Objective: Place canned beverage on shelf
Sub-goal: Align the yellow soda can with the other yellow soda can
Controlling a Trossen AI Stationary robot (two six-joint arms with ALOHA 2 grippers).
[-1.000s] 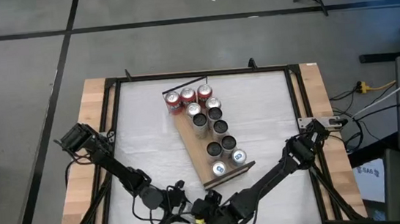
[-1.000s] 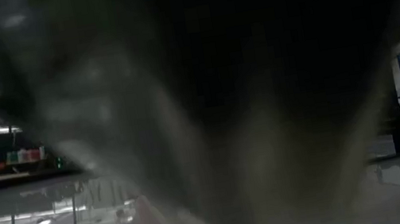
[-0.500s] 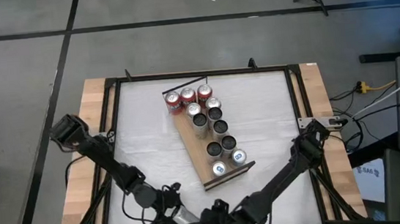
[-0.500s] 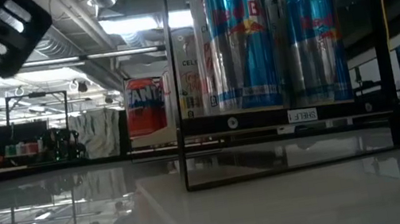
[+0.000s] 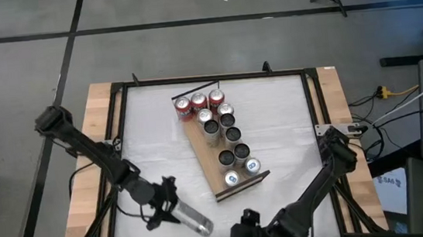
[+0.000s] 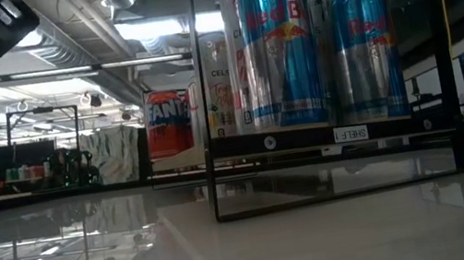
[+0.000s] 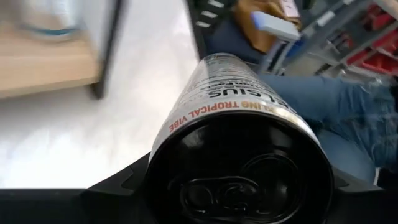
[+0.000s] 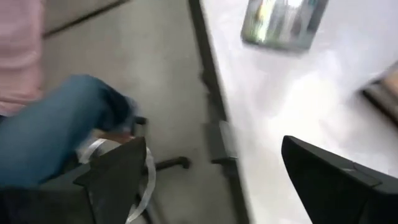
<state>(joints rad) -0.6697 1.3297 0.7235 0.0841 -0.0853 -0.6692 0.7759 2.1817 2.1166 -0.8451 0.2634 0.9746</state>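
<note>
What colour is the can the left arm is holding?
Silver body, black lid; left wrist view shows it best.

The white tabletop with a black frame [image 5: 274, 120] carried a long light-brown wooden shelf board [image 5: 204, 156] lying diagonally near its centre. Twelve upright cans stood on the board: three red-topped cans [image 5: 199, 101] at the far end, dark and silver-topped cans [image 5: 232, 134] along the rest.

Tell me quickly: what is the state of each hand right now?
Left hand: closed on a silver can, lying horizontal.
Right hand: open, holding nothing.
</note>
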